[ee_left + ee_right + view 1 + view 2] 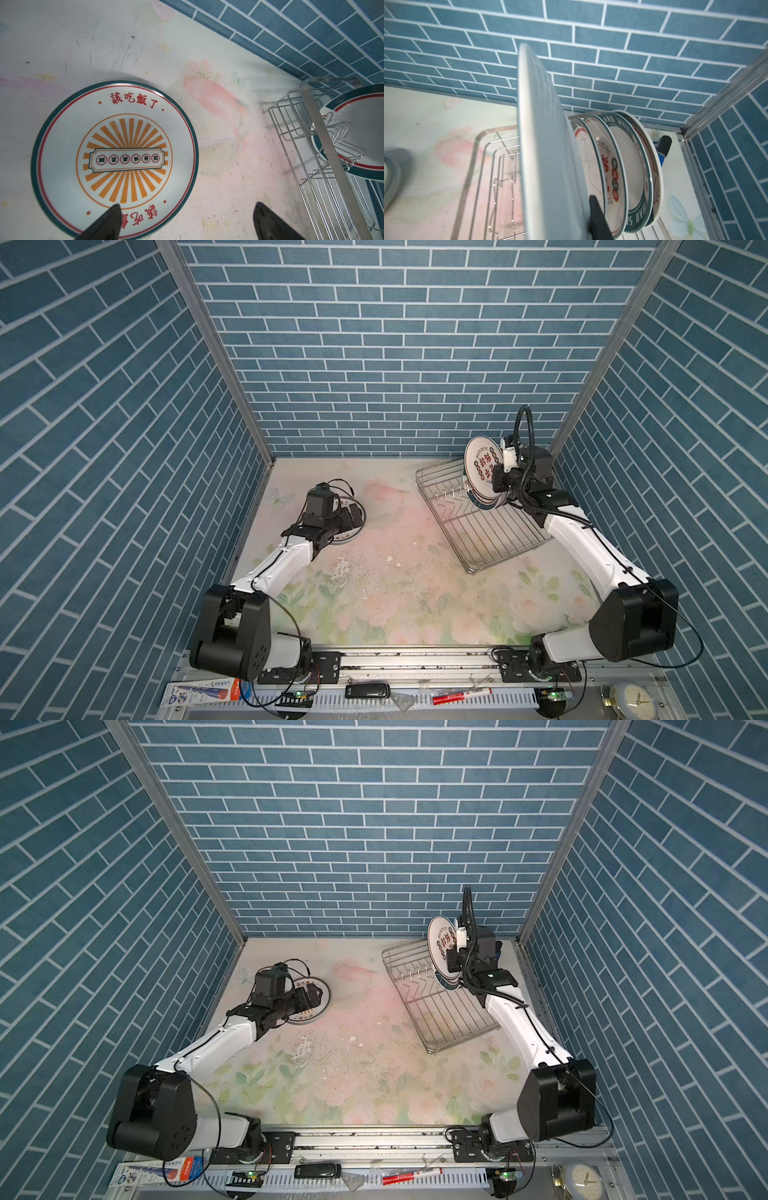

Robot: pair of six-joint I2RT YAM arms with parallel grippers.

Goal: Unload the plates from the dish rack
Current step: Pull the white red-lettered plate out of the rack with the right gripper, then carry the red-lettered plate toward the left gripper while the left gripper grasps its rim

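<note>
**Base:** Surface and room first.

**Op:** I see a pale floral-print surface (395, 593), scuffed, with white flecks near the middle. Blue brick-pattern walls (374, 344) close it in on three sides, and metal posts (218, 352) stand in the far corners. On the front rail there is a clock (633, 699) and a red marker (461, 695).

**Base:** Where's the rack?

**Op:** The dish rack (494, 531) sits at the far right corner of the surface, turned at an angle. I count at least three standing plates (631, 166), on edge and packed together at its far end.

**Base:** Right arm?

**Op:** My right gripper (497, 479) is clamped on the rim of the held plate (480, 466). The plate is upright, with its printed face toward the left edge. It sits higher than the standing plates and just beside them. I cannot tell whether its lower edge is clear of the prongs.

**Base:** Left arm?

**Op:** The stack (124, 153) of plates lies flat near the left edge, toward the far left corner and well apart from the rack. The top plate shows an orange sunburst and red characters. My left gripper (187, 207) hangs over the stack's edge with its jaws spread wide, holding nothing. One finger is above the rim and the other above the surface just beside it.
</note>
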